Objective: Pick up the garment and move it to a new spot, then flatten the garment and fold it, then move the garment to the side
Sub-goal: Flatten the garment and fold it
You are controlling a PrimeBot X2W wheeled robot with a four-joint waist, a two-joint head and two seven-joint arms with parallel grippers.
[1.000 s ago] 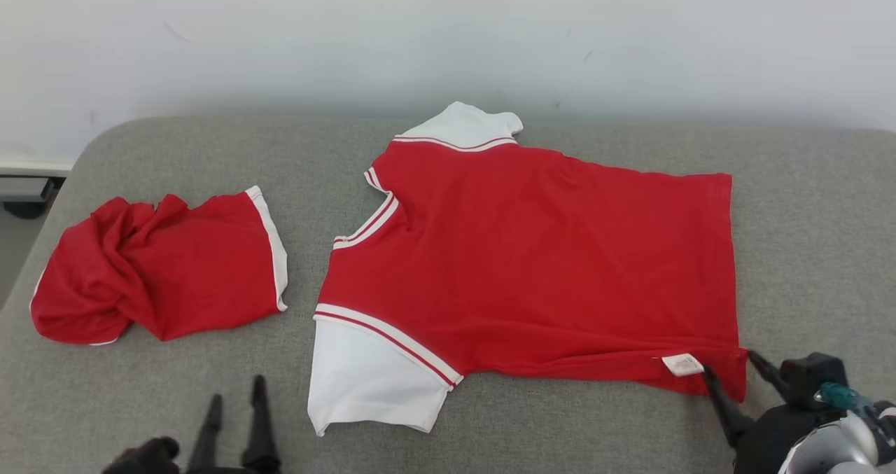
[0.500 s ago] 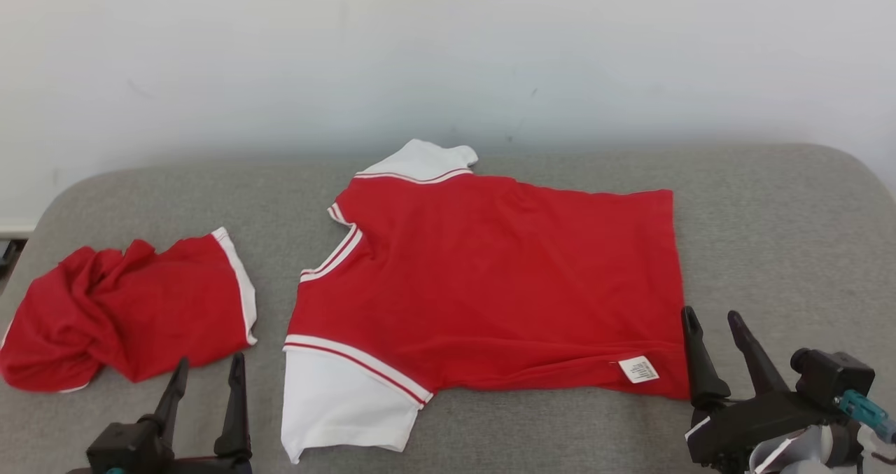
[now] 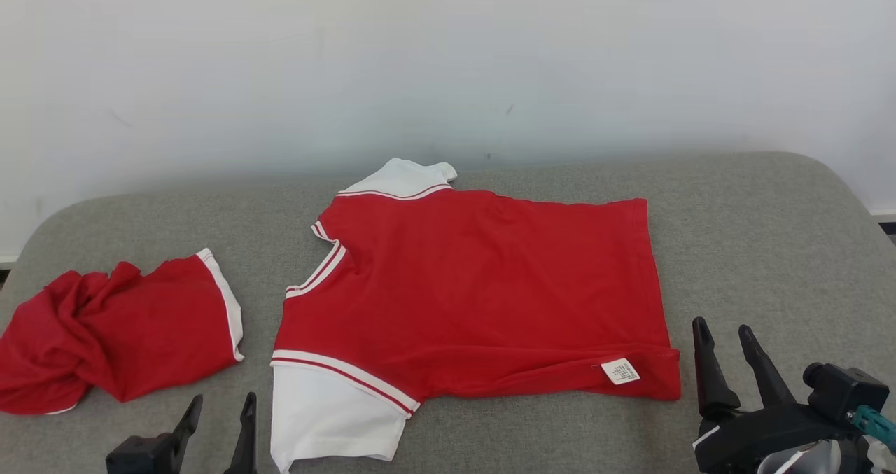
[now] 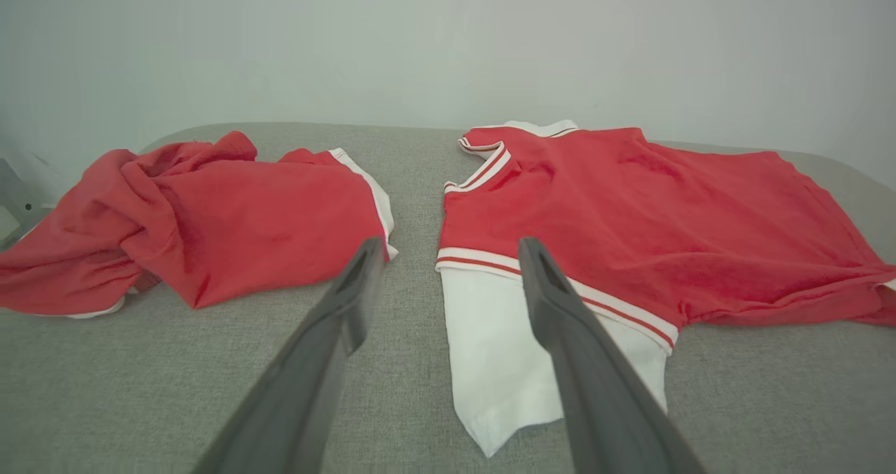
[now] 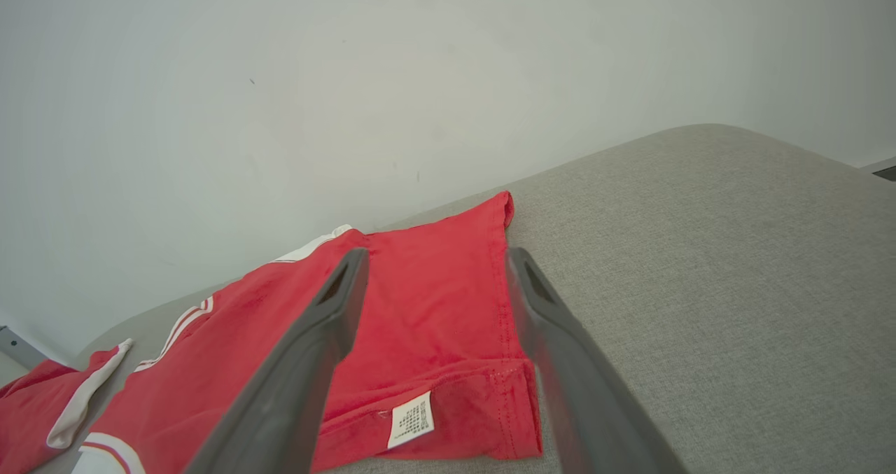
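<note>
Garment [image 3: 476,292] lies spread across the middle of the grey cushioned worktop [image 3: 770,236]: a red shirt with white sleeves, collar toward the left and hem toward the right. A white care label [image 3: 621,371] shows at its near right corner. It looks flattened but not yet folded.

The left claw [image 3: 224,398] hovers at the near edge, just left of the near white sleeve [image 3: 329,418], fingers spread wide with nothing between them. The right claw [image 3: 722,327] sits just right of the hem's near corner, likewise wide apart and empty, clear of the cloth.

Risks, as I judge them:
- The near edge looks turned over by the label, so a pinch there may catch only one layer, and the fold would drag the shirt askew.
- Claws closing at uneven moments could pull wrinkles into the flat body.
- A second crumpled red garment [image 3: 119,334] lies near the left claw, apart from the shirt, and a reach drifting left could snag it instead.
- The soft worktop may let fingertips dig in and bunch the fabric
</note>
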